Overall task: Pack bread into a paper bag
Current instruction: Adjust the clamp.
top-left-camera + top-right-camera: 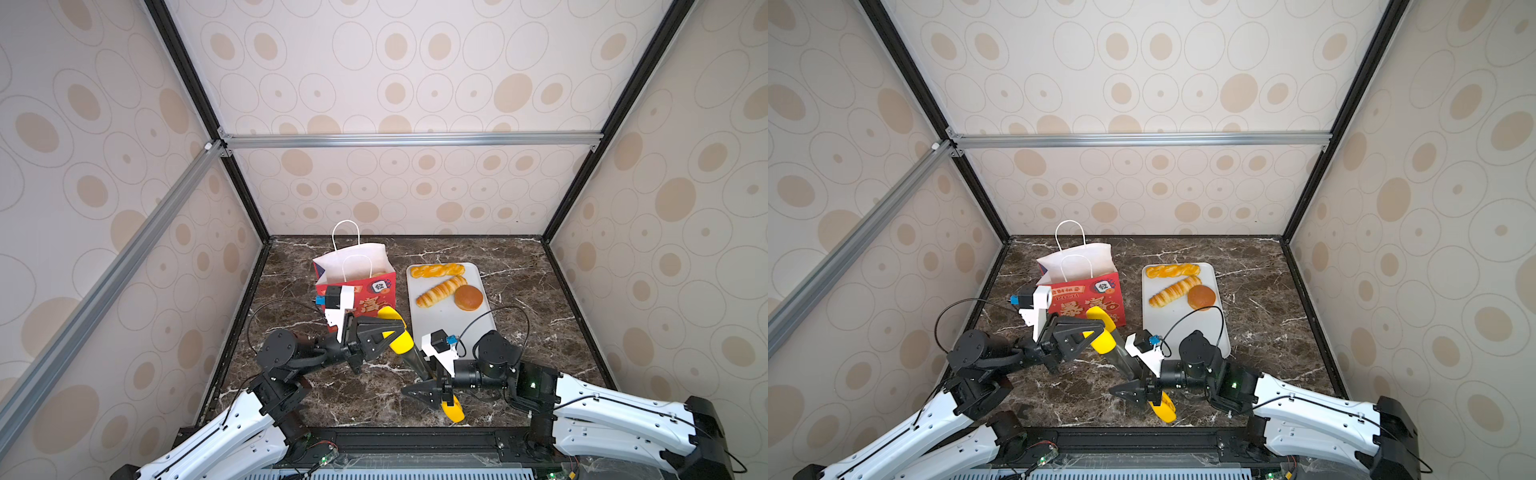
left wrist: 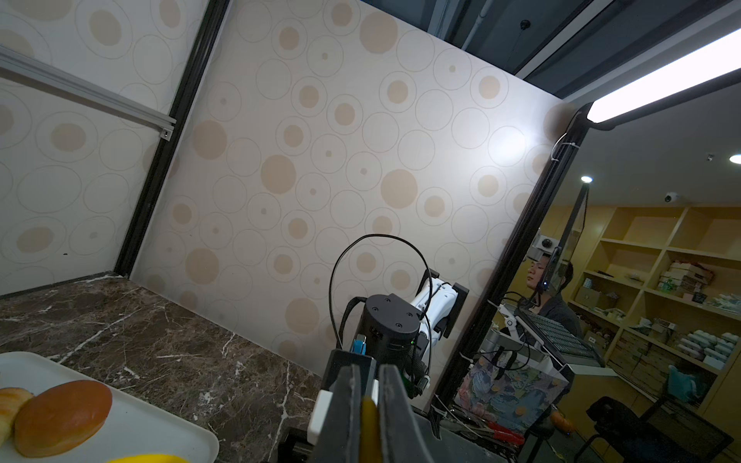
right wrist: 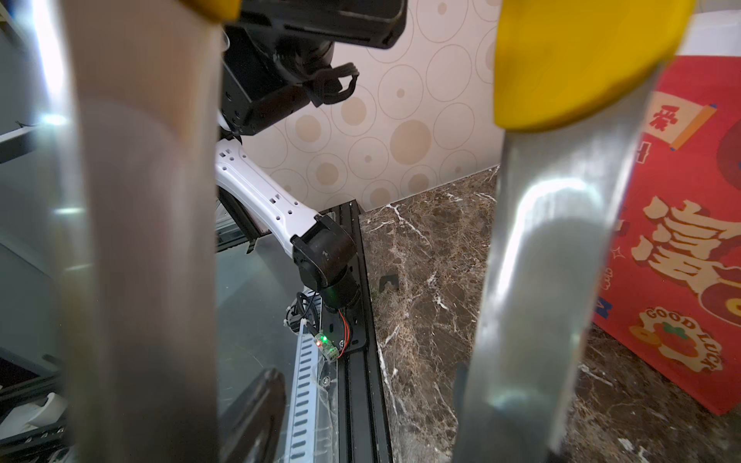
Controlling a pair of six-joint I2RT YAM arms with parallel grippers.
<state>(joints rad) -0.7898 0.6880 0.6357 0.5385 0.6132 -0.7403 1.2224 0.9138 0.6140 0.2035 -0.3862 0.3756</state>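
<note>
Left gripper [image 1: 392, 332] clamped shut on a yellow tip of the tongs [image 1: 415, 360]; paper bag [image 1: 374, 297] upright on the table [image 1: 519, 291] just beyond it; right gripper [image 1: 442, 392] astride the tongs' arms, firmness of grip not discernible; beyond it, tray [image 1: 453, 328] bearing two twisted sticks [image 1: 437, 270] and a round bun [image 1: 468, 297].

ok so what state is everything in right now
paper bag: upright, mouth open
twisted sticks: lying on the tray
bun: on the tray too
tongs: arms spread apart
left gripper: shut on one tongs tip
right gripper: around the tongs' handle end, grip unclear
</note>
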